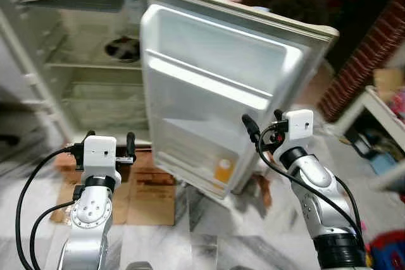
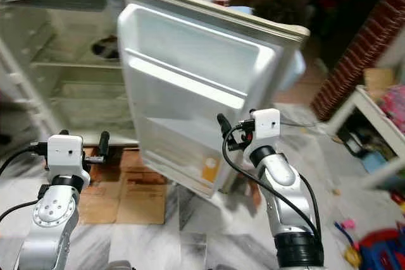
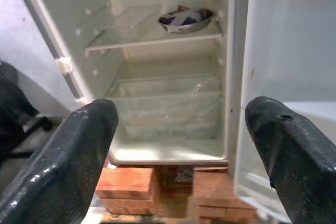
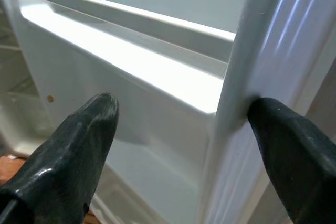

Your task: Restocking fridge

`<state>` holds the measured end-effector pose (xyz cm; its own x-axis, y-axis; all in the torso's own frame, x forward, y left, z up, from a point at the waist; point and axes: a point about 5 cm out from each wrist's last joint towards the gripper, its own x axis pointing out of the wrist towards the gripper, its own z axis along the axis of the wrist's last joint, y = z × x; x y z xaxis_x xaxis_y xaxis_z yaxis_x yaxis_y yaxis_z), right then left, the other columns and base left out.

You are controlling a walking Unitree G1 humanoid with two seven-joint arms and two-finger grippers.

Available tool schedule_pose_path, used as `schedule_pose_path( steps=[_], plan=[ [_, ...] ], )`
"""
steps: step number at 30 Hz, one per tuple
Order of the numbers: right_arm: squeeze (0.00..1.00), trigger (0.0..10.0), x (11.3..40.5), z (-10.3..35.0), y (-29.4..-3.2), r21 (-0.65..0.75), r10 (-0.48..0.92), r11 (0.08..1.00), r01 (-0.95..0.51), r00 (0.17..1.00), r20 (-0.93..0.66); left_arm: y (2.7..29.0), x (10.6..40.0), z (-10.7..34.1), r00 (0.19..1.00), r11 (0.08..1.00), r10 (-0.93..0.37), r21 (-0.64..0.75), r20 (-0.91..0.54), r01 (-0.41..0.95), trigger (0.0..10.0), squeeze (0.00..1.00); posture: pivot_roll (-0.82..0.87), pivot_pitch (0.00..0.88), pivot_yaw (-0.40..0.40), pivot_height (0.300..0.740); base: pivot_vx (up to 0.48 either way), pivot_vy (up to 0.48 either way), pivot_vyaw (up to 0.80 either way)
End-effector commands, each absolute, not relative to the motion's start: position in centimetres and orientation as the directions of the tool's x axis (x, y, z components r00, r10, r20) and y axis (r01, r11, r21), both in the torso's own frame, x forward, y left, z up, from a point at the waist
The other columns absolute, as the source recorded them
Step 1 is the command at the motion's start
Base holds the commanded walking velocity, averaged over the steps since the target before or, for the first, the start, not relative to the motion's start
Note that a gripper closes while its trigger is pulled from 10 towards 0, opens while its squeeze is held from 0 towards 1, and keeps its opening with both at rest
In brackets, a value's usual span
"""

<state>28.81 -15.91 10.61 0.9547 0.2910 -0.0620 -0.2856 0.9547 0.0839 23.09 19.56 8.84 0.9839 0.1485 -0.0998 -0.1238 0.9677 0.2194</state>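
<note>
The fridge (image 1: pixel 82 61) stands open ahead of me at my left, its white cabinet lit from inside. On the glass shelf (image 3: pixel 152 38) near its right wall sits a metal bowl (image 3: pixel 186 19) with something dark and wrapped in it; I cannot tell what. Below the shelf is a clear crisper drawer (image 3: pixel 168 106) on the cabinet floor. The fridge rests on stacked bricks (image 3: pixel 128 182), and flattened cardboard (image 1: pixel 149 197) lies on the marble floor (image 1: pixel 209 238) in front of it.

My left gripper (image 1: pixel 109 147) is raised in front of the lower cabinet opening, its two black fingers (image 3: pixel 79 150) spread wide with nothing between them, pointing into the fridge.

The fridge door (image 1: pixel 221 86) is swung out toward me and takes up the middle of the scene. Its inner face has a long white rail (image 4: pixel 131 17) across an upper bin and a lower door shelf (image 1: pixel 202 162) carrying an orange label (image 1: pixel 223 170) near its right end.

My right gripper (image 1: pixel 264 129) is up at the door's free right edge (image 4: pixel 247 77), about level with the lower shelf. Its fingers (image 4: pixel 294 150) are parted wide: one lies on the inner side of the door, the other touches the outer rim of the edge, so the door edge sits between them without being clamped.

Further right, a brick wall (image 1: pixel 367 55) runs back, with a white low table (image 1: pixel 380 109) and scattered toys (image 2: pixel 373 245) on the floor.
</note>
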Motion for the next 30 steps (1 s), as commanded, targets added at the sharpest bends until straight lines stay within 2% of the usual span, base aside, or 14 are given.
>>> schedule_pose_path(
  steps=[1,5,7,10,11,12,18,20,21,22,23,24,26,30],
  plan=[
    [0.0,10.0,28.5,10.3,-15.3,0.114,0.4,0.914,-0.39,0.912,-0.091,18.5,23.6,9.2,0.99,0.975,0.115,0.198,-0.086,-0.096,10.0,0.0,0.07,0.0,-0.071,0.74,0.277,-0.364,0.0],
    [0.0,10.0,28.0,9.9,-14.9,0.141,0.468,0.881,-0.453,0.876,-0.113,18.5,23.6,9.2,0.99,0.975,0.116,0.198,-0.087,-0.097,10.0,0.0,0.07,0.0,-0.07,0.74,0.272,-0.364,0.0],
    [0.0,10.0,26.5,9.4,-14.0,0.206,0.642,0.764,-0.612,0.753,-0.144,18.5,23.7,9.2,0.989,0.975,0.117,0.2,-0.087,-0.098,10.0,0.0,0.07,0.0,-0.067,0.74,0.126,-0.292,0.0],
    [0.0,10.0,24.9,8.8,-13.9,0.23,0.75,0.661,-0.714,0.634,-0.187,18.5,23.8,9.3,0.989,0.975,0.118,0.198,-0.084,-0.099,10.0,0.0,0.07,0.0,-0.069,0.74,0.0,-0.08,0.0],
    [0.0,10.0,24.9,8.8,-13.9,0.23,0.75,0.661,-0.714,0.634,-0.187,18.5,23.8,9.3,0.989,0.975,0.118,0.198,-0.084,-0.099,10.0,0.0,0.07,0.0,-0.069,0.74,0.0,0.0,0.0],
    [0.0,10.0,24.2,8.3,-14.4,0.241,0.788,0.615,-0.75,0.574,-0.223,18.5,23.8,9.3,0.989,0.976,0.125,0.191,-0.084,-0.107,10.0,0.0,0.07,0.0,-0.07,0.74,0.0,0.0,0.0],
    [0.0,10.0,24.3,6.5,-16.8,0.169,0.763,0.614,-0.771,0.524,-0.379,18.5,23.8,9.3,0.988,0.975,0.132,0.191,-0.086,-0.113,10.0,0.0,0.07,0.0,-0.072,0.74,0.0,0.0,0.0],
    [0.0,10.0,24.8,5.7,-18.0,0.064,0.704,0.634,-0.771,0.54,-0.462,18.6,23.8,9.3,0.987,0.974,0.137,0.194,-0.087,-0.118,10.0,0.0,0.07,0.0,-0.074,0.74,0.0,0.0,0.0],
    [0.0,10.0,25.3,5.4,-18.7,0.026,0.658,0.662,-0.749,0.564,-0.499,18.6,23.7,9.3,0.986,0.973,0.14,0.197,-0.087,-0.121,10.0,0.0,0.08,0.0,-0.074,0.74,0.0,0.0,0.0],
    [0.0,10.0,26.3,5.2,-19.7,-0.039,0.571,0.721,-0.691,0.626,-0.532,18.7,23.7,9.3,0.985,0.972,0.145,0.2,-0.088,-0.125,10.0,0.0,0.08,0.0,-0.074,0.74,0.0,0.0,0.0],
    [0.0,10.0,26.3,5.2,-19.7,-0.039,0.571,0.721,-0.691,0.626,-0.532,18.7,23.7,9.3,0.985,0.972,0.145,0.2,-0.088,-0.125,10.0,0.0,0.08,0.0,-0.074,0.74,0.0,0.0,0.0],
    [0.0,10.0,27.8,5.6,-20.6,-0.125,0.455,0.799,-0.588,0.727,-0.514,18.8,23.7,9.2,0.984,0.969,0.155,0.206,-0.093,-0.133,10.0,0.0,0.08,0.0,-0.075,0.74,0.0,0.0,0.0],
    [0.0,10.0,29.2,6.6,-20.9,-0.177,0.363,0.859,-0.48,0.816,-0.45,18.9,23.6,9.2,0.982,0.968,0.161,0.208,-0.095,-0.138,10.0,0.0,0.08,0.0,-0.074,0.74,0.0,0.0,0.0],
    [0.0,10.0,31.6,9.0,-20.6,-0.197,0.255,0.928,-0.316,0.924,-0.284,19.0,23.6,9.1,0.981,0.964,0.166,0.227,-0.103,-0.139,10.0,0.0,0.08,0.0,-0.071,0.74,0.0,0.0,0.0]
  ],
)
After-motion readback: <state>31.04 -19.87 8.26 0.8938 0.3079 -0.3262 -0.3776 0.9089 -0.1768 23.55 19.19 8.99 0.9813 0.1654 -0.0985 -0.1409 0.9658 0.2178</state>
